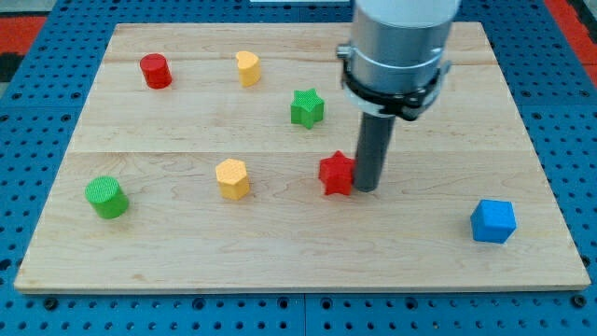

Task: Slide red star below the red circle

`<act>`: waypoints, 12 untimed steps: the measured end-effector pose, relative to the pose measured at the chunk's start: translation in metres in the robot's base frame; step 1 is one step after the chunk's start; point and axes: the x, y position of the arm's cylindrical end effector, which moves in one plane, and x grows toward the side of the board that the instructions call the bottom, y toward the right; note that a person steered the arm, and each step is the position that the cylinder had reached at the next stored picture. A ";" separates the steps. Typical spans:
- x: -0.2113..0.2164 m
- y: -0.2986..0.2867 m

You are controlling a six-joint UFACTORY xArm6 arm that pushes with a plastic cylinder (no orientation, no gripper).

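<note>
Camera view: no fingers fitted, only my tip touching red star from view's right, mid-counter. Push steadily leftward and upward, skirting yellow hexagon, stopping beneath red circle.

Probably a robotics lab — wooden board on blue perforated bench.

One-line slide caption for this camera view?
My tip touches the red star's right side, far right and below the red circle at the board's upper left.
</note>
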 end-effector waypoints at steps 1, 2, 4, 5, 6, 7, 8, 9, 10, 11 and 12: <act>0.000 -0.045; -0.010 -0.078; -0.063 -0.130; -0.082 -0.141; -0.094 -0.141; -0.105 -0.141; -0.111 -0.172; -0.120 -0.190; -0.136 -0.190; -0.150 -0.197; -0.140 -0.198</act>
